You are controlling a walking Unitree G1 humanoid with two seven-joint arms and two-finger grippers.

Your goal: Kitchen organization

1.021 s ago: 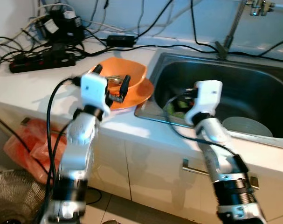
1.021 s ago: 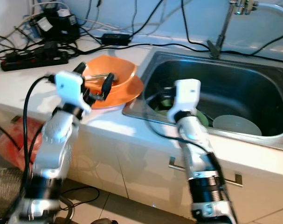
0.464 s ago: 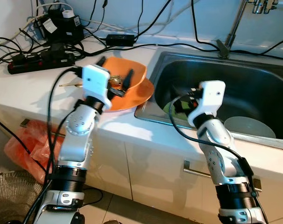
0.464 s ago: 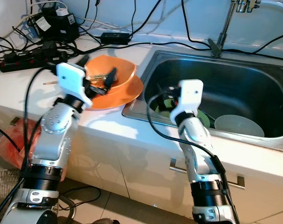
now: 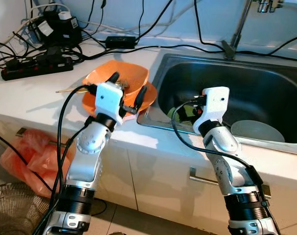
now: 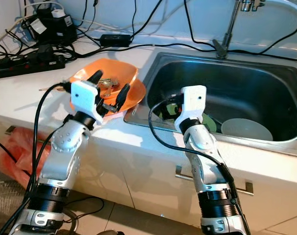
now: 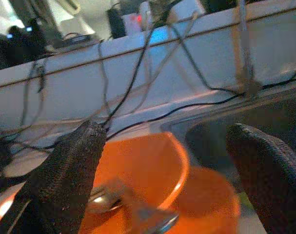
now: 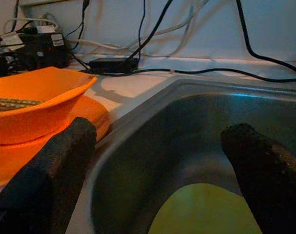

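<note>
An orange bowl [image 5: 125,78] holding metal cutlery [image 7: 126,207] sits on an orange plate [image 5: 151,94] on the white counter, just left of the steel sink [image 5: 265,88]. My left gripper [image 5: 127,89] is open at the bowl's near side, one finger [image 7: 65,175] over its inside and the other just outside its right rim. My right gripper [image 5: 186,111] is open over the sink's left rim, above a green plate [image 8: 206,214] on the sink floor. A pale bowl [image 5: 256,131] lies in the sink to the right.
Power strips [image 5: 35,66], adapters and tangled black cables crowd the back of the counter. A faucet [image 5: 236,34] rises behind the sink. On the floor to the left, below the counter, lie an orange plastic bag [image 5: 26,156] and a wire basket [image 5: 9,215].
The whole view has shifted slightly. My left gripper has come lower and nearer, to the front of the orange bowl. The right gripper stays at the sink's left rim, both open.
</note>
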